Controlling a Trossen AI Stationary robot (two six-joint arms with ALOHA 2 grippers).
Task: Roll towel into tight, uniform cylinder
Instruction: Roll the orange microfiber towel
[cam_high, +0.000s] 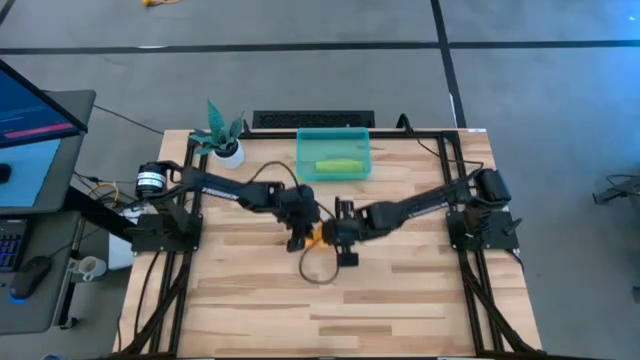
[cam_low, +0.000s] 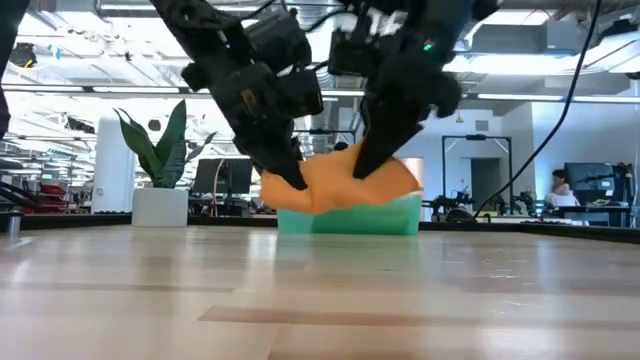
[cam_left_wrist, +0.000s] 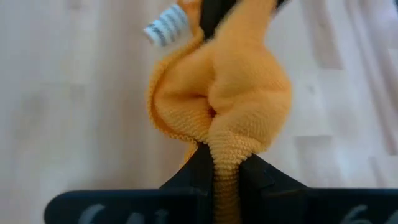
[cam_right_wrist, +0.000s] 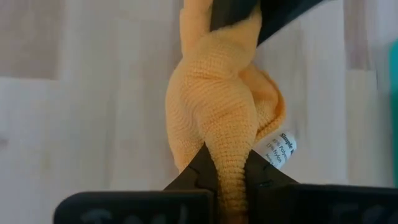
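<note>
You have the orange towel (cam_low: 340, 185) lifted clear of the counter (cam_high: 420, 290); left end effector (cam_left_wrist: 225, 163) and right end effector (cam_right_wrist: 228, 163) each pinch an end, probably to pull it taut.

From overhead, both arms cover most of the bunched orange terry towel (cam_high: 317, 237); its white label's (cam_right_wrist: 281, 148) print is too blurred to read.

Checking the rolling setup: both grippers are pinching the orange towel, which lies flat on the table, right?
Not flat: the low view shows the orange towel bunched and lifted off the table, pinched between the left gripper and the right gripper.
</note>
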